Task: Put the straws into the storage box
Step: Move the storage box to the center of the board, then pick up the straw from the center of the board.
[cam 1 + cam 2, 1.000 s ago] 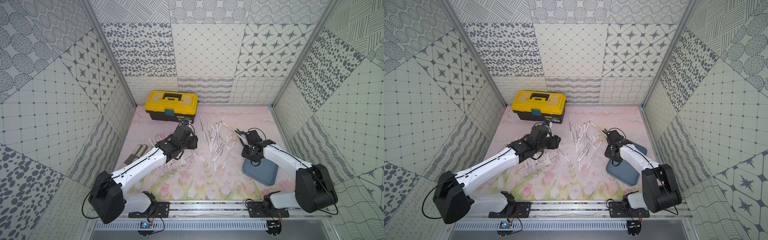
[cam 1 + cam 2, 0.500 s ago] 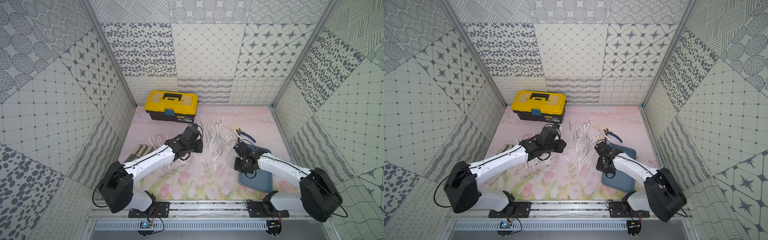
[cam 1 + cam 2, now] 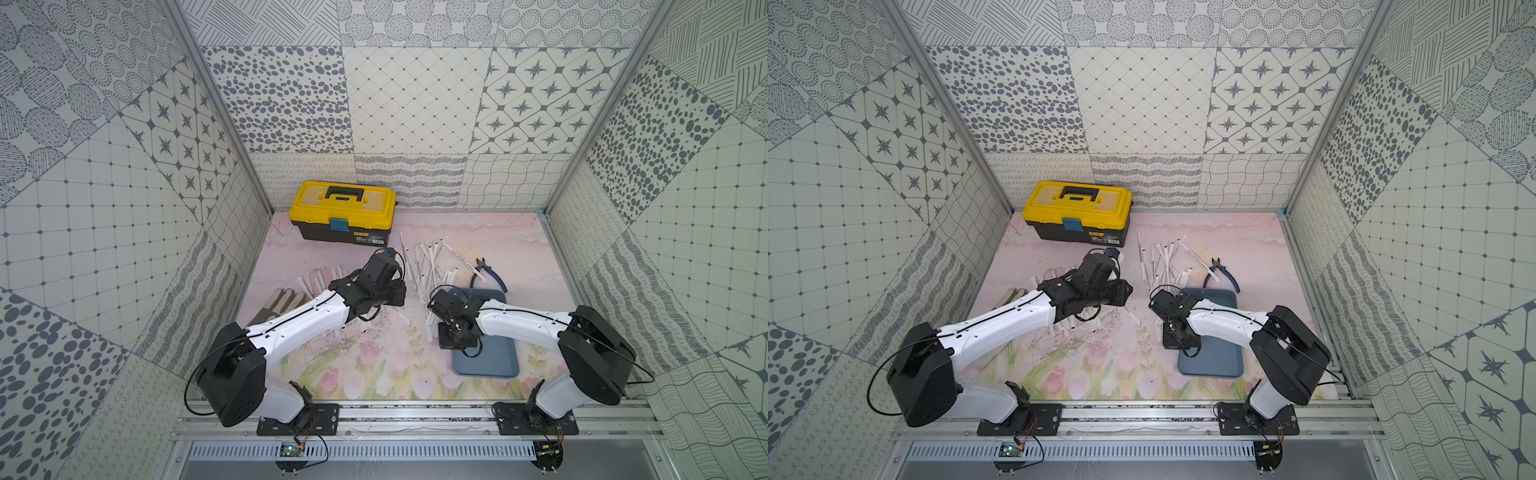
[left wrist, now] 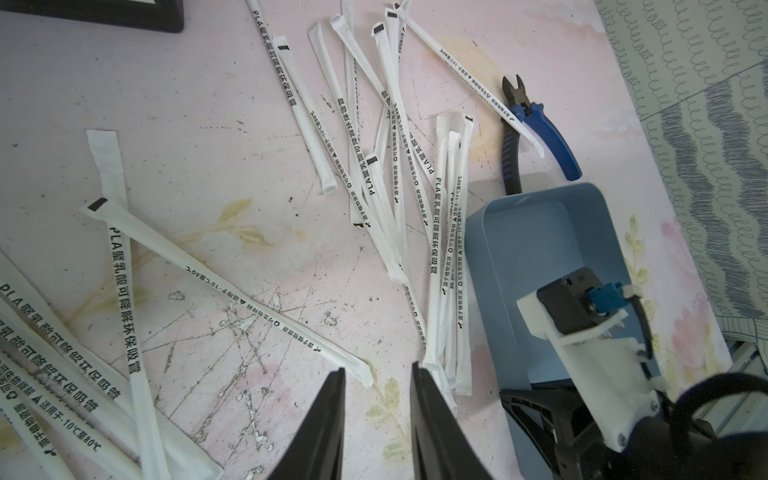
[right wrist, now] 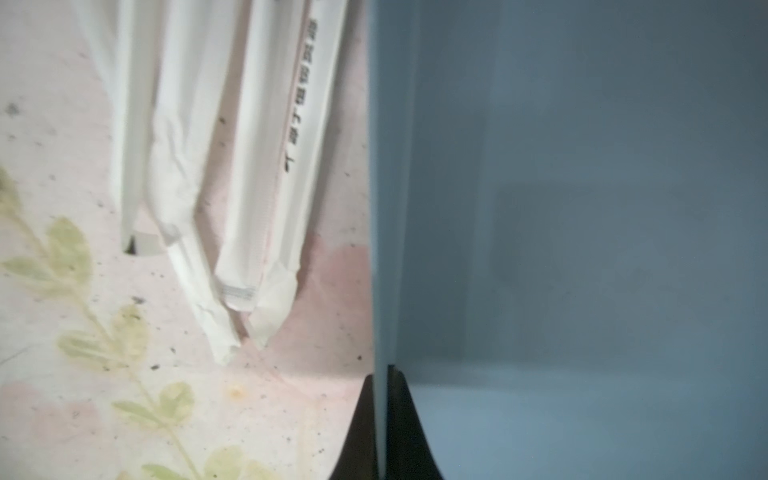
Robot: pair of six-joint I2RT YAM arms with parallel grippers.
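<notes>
R gripper (image 5: 382,376) has pulled the tray left toward the straw heap. Its jaws are now clamped on the tray's side wall, one finger each side. L gripper (image 4: 377,374) has shifted only slightly near the centre. Its fingers are narrowed but still apart, nothing pinched, with a straw end just under the gap. All straws (image 4: 390,166) lie on the mat (image 4: 166,104) beside the tray, none inside. Pliers (image 4: 540,124) are now uncovered. Prob. R steadies tray, L feeds. Loading not begun.
</notes>
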